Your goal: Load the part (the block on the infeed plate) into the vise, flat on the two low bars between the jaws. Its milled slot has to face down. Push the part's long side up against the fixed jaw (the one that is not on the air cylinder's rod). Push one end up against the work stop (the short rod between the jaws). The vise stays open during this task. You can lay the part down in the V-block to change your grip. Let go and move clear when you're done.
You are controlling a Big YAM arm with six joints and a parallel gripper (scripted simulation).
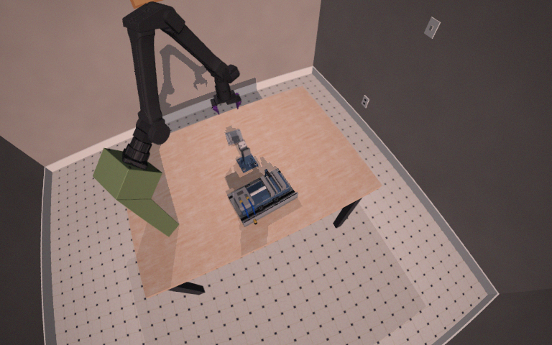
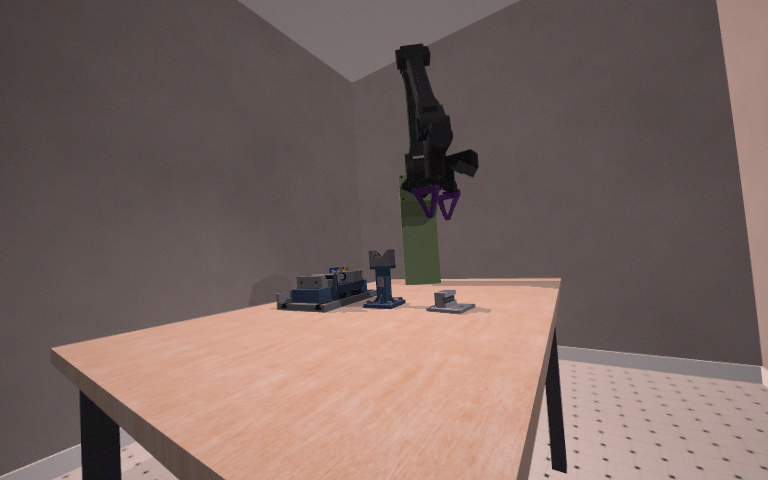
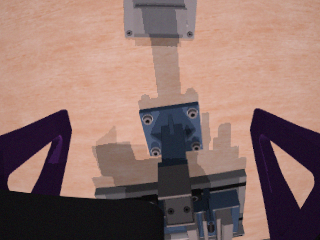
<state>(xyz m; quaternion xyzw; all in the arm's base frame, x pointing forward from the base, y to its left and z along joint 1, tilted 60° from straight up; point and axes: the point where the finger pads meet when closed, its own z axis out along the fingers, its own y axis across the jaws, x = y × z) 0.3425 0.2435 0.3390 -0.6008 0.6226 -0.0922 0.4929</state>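
Observation:
My gripper is open and empty, high above the table, fingers pointing down. The part, a small grey block, lies on the infeed plate. A dark groove shows along its side in the exterior view; the slot's exact facing is hard to tell. The V-block is empty on its blue stand. The vise is open with no part in it. Its work stop stands up between the jaws. The wrist view cuts off part of the vise.
The V-block's stand rises between the infeed plate and the vise, taller than both. Blue hoses loop over the vise's cylinder end. The arm's green base stands at the table's end.

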